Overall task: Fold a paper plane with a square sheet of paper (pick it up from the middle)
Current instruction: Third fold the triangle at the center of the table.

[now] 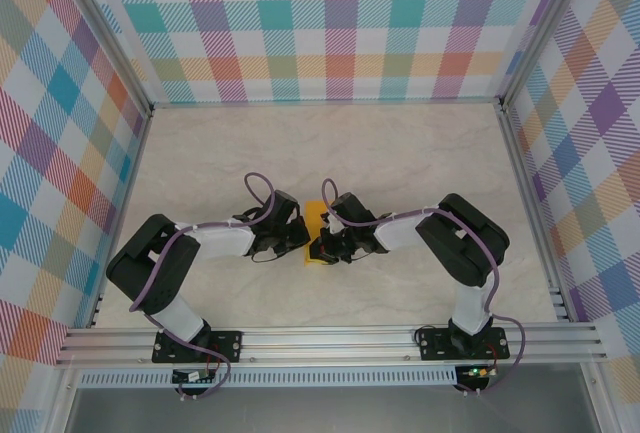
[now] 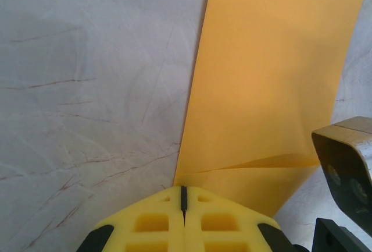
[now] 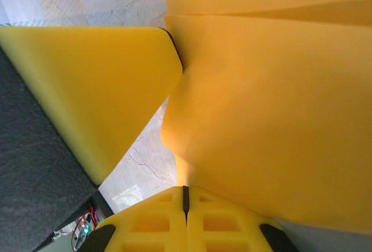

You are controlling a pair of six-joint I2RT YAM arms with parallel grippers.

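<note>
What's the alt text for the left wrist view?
Left gripper, yellow jaws shut, pinches the near edge of a creased orange-yellow paper sheet on a white marbled table. Grey right-arm hardware shows at lower right.

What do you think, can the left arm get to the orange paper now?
Probably yes. The left gripper, shut, has its tip against an edge of the square sheet of paper, with bare table beside it. The right gripper looks shut on the sheet opposite and doesn't block it.
</note>
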